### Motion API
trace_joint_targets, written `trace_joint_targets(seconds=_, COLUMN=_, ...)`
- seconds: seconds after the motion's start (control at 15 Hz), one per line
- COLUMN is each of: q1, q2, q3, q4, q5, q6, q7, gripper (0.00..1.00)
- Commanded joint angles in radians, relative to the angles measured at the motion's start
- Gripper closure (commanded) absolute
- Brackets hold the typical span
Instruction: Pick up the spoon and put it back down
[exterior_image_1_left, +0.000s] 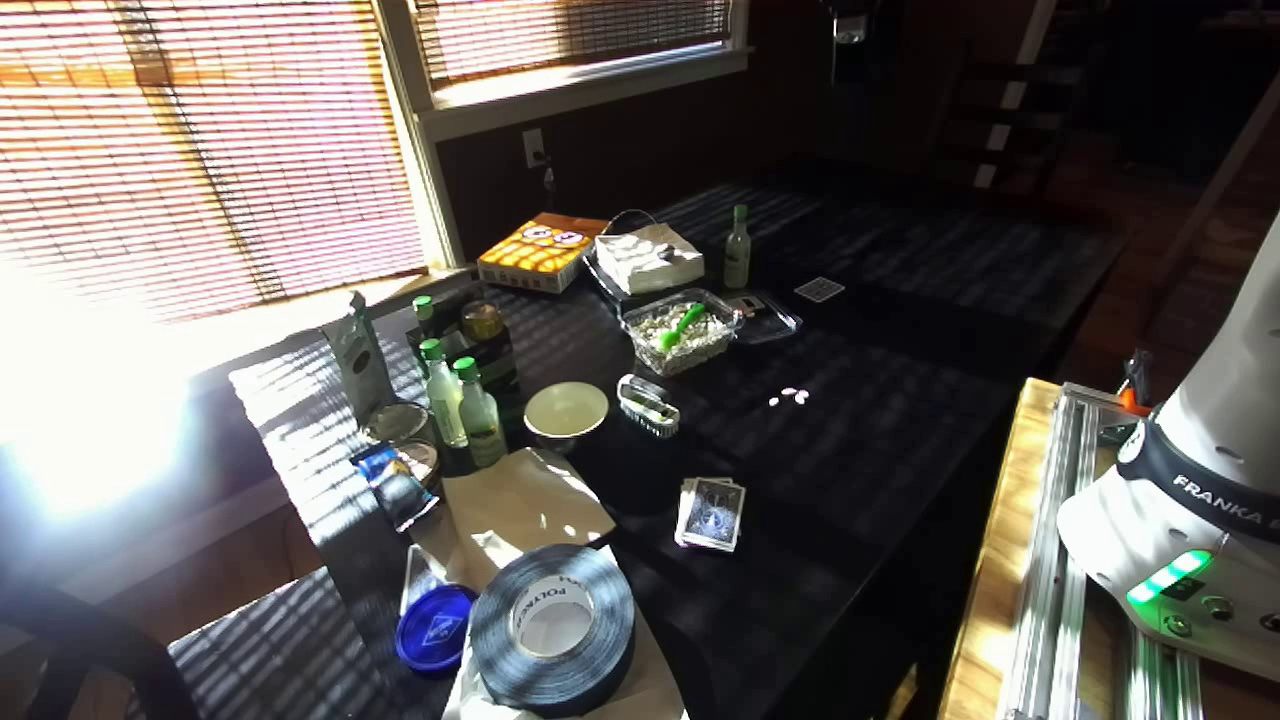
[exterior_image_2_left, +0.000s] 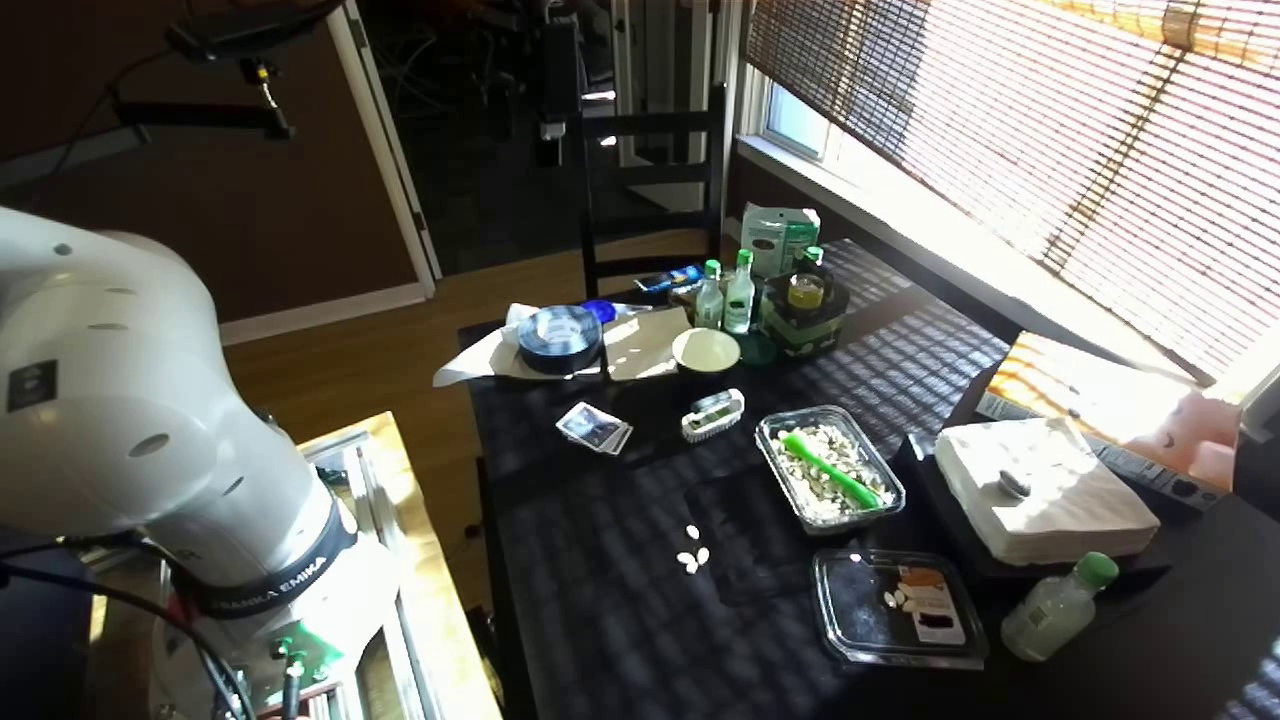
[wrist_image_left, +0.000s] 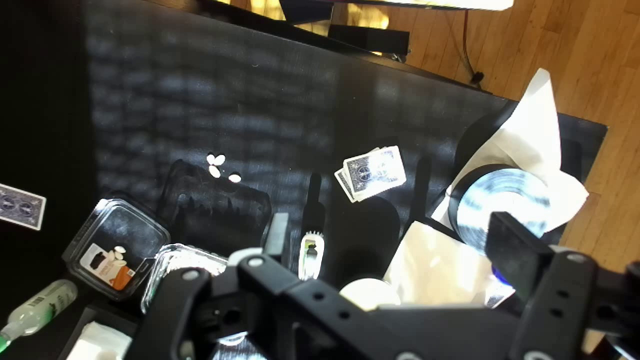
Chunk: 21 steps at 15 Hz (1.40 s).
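- Nearest your wrist camera, your black two-fingered gripper (wrist_image_left: 395, 240) hung over the dark rectangular table (exterior_image_2_left: 600, 620), its jaws spread wide apart.
- On the dark band of your smooth white robot arm (exterior_image_2_left: 130, 400), you could read FRANKA EMIKA.
- Inside the pale core of the big grey-blue roll of tape (exterior_image_1_left: 550, 680), you could make out POLYK, then further letters, unclear.
- You saw an orange-and-white label (wrist_image_left: 102, 270) on the clear plastic lid (wrist_image_left: 120, 220); its print was too small to read.
- Your orange cardboard box (exterior_image_1_left: 545, 250) showed two round, eye-like shapes; its small lettering was illegible.
- Your bright green spoon (exterior_image_2_left: 830, 470) lay in the clear rectangular plastic tub (exterior_image_2_left: 850, 518), on top of pale, flaky contents. You saw its long axis slant, in an exterior view, from upper left to lower right. Its broad end pointed toward the round cream bowl (exterior_image_1_left: 566, 408), its handle end toward the see-through bottle with a green cap (exterior_image_2_left: 1055, 612), near the stack of white paper napkins (exterior_image_2_left: 1070, 510).
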Motion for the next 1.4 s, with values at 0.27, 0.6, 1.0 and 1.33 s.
trace_joint_targets(seconds=0.27, q1=-0.012, q2=0.008, q3=-0.001, q4=0.001, q5=0.0, q6=0.027, q7=0.054, gripper=0.0)
trace_joint_targets(seconds=0.6, q1=-0.03, q2=0.041, q3=-0.004, q4=-0.001, q5=0.0, q6=0.057, q7=0.092, gripper=0.0)
trace_joint_targets(seconds=1.0, q1=-0.066, q2=0.065, q3=0.006, q4=-0.003, q5=0.004, q6=0.1, q7=0.196, gripper=0.0)
trace_joint_targets(seconds=1.33, q1=-0.143, q2=0.19, q3=0.005, q4=-0.027, q5=-0.002, q6=0.294, q7=0.4, gripper=0.0)
